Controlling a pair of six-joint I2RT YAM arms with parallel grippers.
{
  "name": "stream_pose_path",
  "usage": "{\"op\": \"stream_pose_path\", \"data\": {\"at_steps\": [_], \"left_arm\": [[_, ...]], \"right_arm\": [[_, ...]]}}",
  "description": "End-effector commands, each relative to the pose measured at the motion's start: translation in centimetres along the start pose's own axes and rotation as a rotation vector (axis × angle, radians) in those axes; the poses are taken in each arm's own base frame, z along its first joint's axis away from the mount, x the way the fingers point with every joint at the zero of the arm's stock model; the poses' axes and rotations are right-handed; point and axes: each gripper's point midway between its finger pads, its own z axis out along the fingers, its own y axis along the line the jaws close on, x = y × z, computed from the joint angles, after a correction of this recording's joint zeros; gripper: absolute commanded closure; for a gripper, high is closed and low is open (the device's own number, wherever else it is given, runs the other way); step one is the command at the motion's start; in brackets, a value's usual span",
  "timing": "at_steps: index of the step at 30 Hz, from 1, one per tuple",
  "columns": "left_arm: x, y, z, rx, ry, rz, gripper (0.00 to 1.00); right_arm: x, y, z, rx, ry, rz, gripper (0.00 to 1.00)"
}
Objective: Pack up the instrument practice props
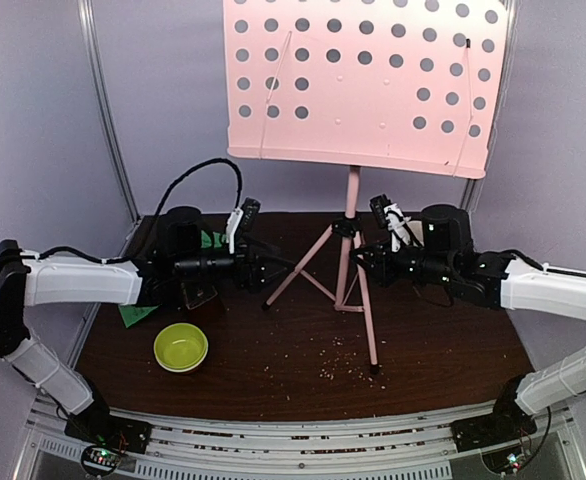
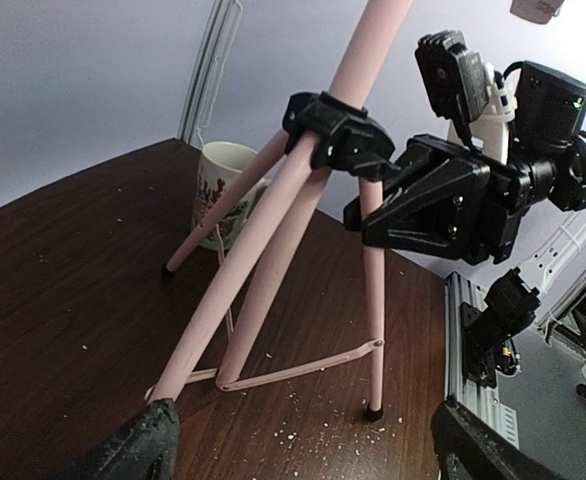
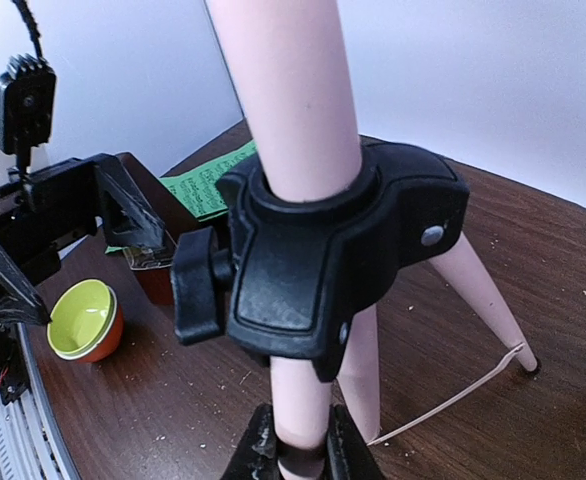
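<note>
The pink music stand [image 1: 351, 190] stands mid-table, its perforated desk [image 1: 363, 80] high above. My right gripper [image 1: 365, 258] is shut on a pink tube of the stand just below the black hub [image 3: 323, 250], with its fingers [image 3: 263, 450] clamped either side. My left gripper [image 1: 273, 268] is wide open beside the stand's left leg [image 2: 243, 290], which runs down to its left finger [image 2: 138, 450]. Green sheet-music pages [image 3: 208, 180] lie at the back left. The dark red metronome [image 3: 153, 278] with its clear cover sits mostly hidden under my left arm [image 1: 198, 292].
A yellow-green bowl [image 1: 181, 346] sits at the front left. A white mug [image 2: 223, 190] stands behind the stand's legs. Crumbs are scattered on the dark wooden table [image 1: 303, 370]. Metal frame rails run along the near edge [image 1: 303, 440].
</note>
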Motion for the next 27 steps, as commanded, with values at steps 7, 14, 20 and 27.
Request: {"op": "stream_pose_path", "data": {"at_steps": [7,14,20,27], "left_arm": [[-1.0,-0.1,3.9,0.087,-0.010,0.047,0.09],[-0.6,2.1,6.0,0.025,0.039,0.104,0.09],[0.1,1.8,8.1,0.124,0.071,0.109,0.21],[0.0,1.3,8.8,0.178,0.068,0.139,0.46]], "right_arm": [[-1.0,1.4,-1.1,-0.193,-0.021,-0.013,1.00],[-0.6,1.4,-0.9,-0.230,-0.007,-0.020,1.00],[-0.6,1.9,-0.7,-0.267,-0.015,-0.018,1.00],[-0.3,1.9,-1.0,-0.271,-0.014,-0.018,1.00]]}}
